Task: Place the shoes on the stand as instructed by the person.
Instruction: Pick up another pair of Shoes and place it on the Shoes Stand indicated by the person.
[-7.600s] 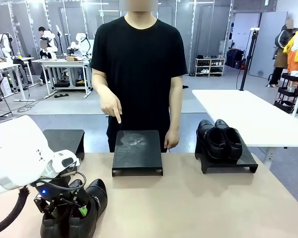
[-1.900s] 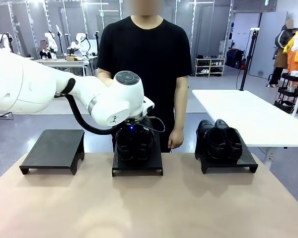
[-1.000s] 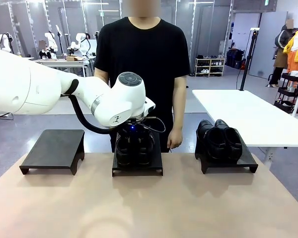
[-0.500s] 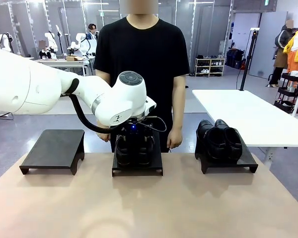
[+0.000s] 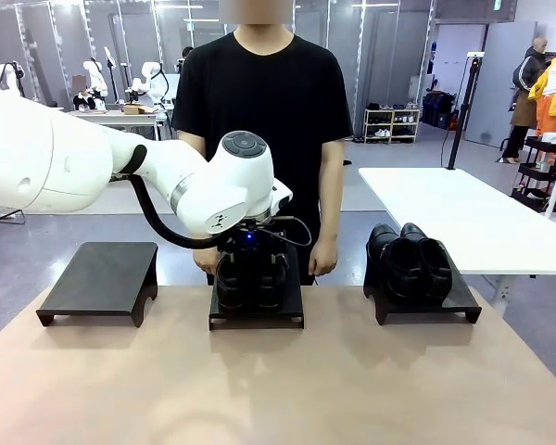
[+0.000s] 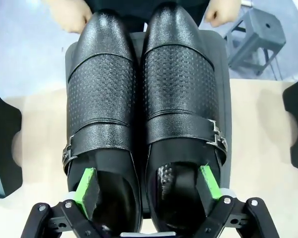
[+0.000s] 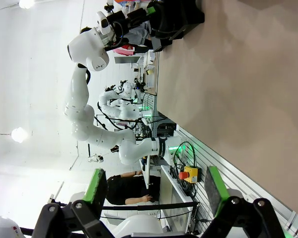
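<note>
My left gripper has its fingers spread inside the heels of the pair of shoes, which sits on the middle stand. Lifting out carelessly could snag a heel and drag them off. My right gripper is apart, empty.

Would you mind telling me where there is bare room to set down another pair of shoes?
The left stand is bare. So is the table in front of all three stands. The middle stand is crowded by shoes and the left gripper; the right stand holds the other pair.
</note>
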Robot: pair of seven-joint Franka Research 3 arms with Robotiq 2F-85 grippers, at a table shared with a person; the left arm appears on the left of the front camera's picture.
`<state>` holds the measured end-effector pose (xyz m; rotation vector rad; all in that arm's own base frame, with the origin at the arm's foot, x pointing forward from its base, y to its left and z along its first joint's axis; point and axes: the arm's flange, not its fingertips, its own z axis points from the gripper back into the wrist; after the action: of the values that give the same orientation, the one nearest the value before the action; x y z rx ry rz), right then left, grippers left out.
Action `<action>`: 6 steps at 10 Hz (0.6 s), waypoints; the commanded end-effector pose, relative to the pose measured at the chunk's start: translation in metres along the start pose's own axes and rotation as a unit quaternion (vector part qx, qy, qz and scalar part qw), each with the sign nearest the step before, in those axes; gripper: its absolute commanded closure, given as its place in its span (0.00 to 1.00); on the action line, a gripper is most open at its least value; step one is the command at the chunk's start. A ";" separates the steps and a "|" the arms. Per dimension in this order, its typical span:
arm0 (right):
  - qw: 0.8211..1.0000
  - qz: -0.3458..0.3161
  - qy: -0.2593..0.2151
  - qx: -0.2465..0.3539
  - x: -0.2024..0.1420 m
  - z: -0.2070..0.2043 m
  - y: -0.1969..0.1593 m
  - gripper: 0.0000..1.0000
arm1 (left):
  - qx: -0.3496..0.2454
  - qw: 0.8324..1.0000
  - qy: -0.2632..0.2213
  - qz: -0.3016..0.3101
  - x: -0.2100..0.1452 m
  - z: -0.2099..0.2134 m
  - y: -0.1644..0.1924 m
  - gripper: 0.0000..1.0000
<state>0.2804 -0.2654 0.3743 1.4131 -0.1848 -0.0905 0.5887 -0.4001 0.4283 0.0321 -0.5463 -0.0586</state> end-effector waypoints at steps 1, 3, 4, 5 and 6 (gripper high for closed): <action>1.000 0.002 0.001 -0.007 -0.003 -0.001 0.001 0.00 | 0.000 1.000 -0.002 0.002 0.003 -0.001 0.000 0.00; 1.000 0.002 0.001 -0.007 -0.003 -0.001 0.001 0.00 | 0.000 1.000 -0.002 0.002 0.003 -0.001 0.000 0.00; 1.000 0.002 0.001 -0.007 -0.003 -0.001 0.001 0.00 | 0.000 1.000 -0.002 0.002 0.003 -0.001 0.000 0.00; 1.000 0.002 0.001 -0.007 -0.003 -0.001 0.001 0.00 | 0.000 1.000 -0.002 0.002 0.003 -0.001 0.000 0.00; 1.000 0.002 0.001 -0.007 -0.003 -0.001 0.001 0.00 | 0.000 1.000 -0.002 0.002 0.003 -0.001 0.000 0.00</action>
<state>0.2804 -0.2654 0.3743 1.4131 -0.1848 -0.0905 0.5889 -0.4001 0.4284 0.0320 -0.5465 -0.0583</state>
